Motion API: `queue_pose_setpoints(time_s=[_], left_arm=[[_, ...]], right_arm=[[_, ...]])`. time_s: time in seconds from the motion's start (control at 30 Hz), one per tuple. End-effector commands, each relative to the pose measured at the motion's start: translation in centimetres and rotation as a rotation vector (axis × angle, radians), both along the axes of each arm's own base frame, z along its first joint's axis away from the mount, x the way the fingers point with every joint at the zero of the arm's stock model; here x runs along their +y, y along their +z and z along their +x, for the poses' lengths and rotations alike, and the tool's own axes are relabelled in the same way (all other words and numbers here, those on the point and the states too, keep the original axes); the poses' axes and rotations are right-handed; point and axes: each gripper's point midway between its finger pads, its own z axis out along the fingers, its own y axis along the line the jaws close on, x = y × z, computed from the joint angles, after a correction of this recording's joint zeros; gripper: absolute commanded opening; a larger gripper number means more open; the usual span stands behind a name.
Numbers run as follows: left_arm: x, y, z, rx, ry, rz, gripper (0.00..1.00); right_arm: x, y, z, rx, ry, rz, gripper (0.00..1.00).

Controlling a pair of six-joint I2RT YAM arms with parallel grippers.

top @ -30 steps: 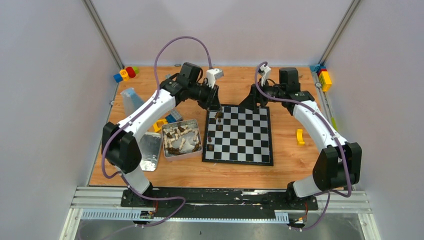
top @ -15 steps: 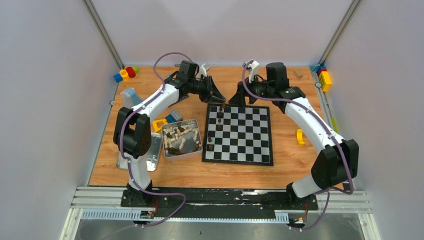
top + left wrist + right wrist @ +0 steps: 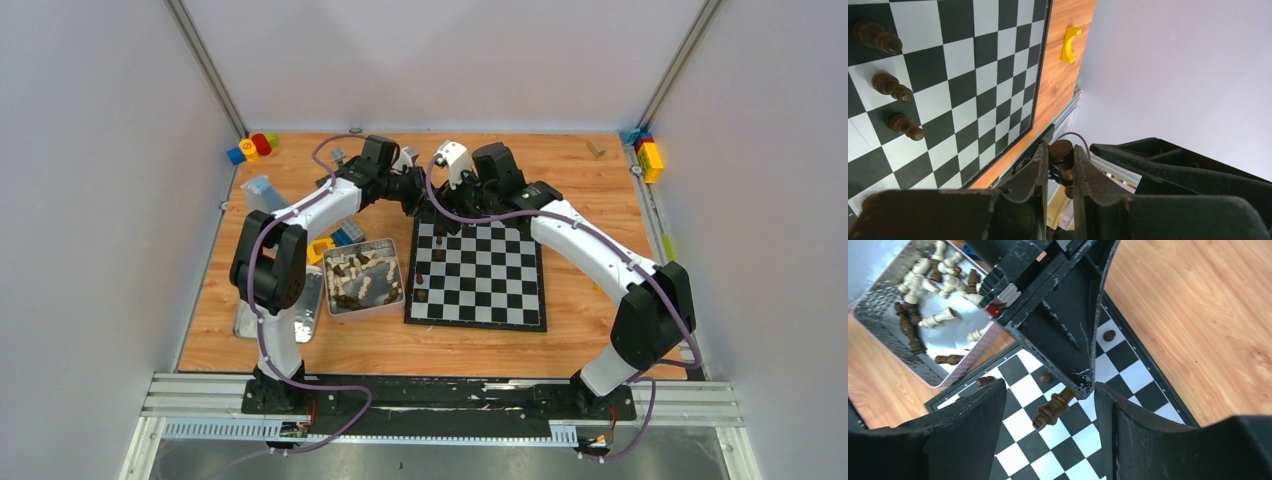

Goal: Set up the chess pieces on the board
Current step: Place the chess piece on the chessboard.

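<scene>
Left wrist view: my left fingers (image 3: 1040,167) are pinching a small dark brown chess piece (image 3: 1062,150) over the far left corner of the flat black-and-silver checked chessboard (image 3: 973,75). My right fingers (image 3: 973,425) are gaping wide, empty, just beside it.

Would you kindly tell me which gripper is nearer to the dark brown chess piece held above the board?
Left. The left gripper is shut on the dark brown piece; the right gripper stands open around it, with its fingers clear on either side.
</scene>
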Motion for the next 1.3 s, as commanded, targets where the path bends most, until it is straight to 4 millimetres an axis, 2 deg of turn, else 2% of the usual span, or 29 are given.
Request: queue_pose_setpoints(time_s=[0.0,0.33,0.63,1.0,1.27], left_arm=[[-0.6,1.0,0.1,0.015,-0.001,-0.067,0.0],[-0.7,0.3,-0.2,0.089,0.026,-0.094,0.0],[-0.6,-0.4,0.3,0.102,0.05,-0.088,0.0],[-0.5,-1.0,0.4,0.112,0.071,-0.089,0.0],[-0.5,-0.8,0.4,0.111,0.075,-0.097,0.0]], right_arm=[[-0.9,1.5,2.3,-0.114,-0.095,-0.065,0.65],[-0.9,1.2,2.0,-0.13,-0.108,-0.092,0.55],[-0.4,0.9,0.4,-0.113,-0.063,-0.1,0.51],[-1.9,0.0,0.0,-0.141,-0.088,-0.164,0.47],[-1.8,-0.4,-0.2,-0.136,-0.079,-0.17,0.41]])
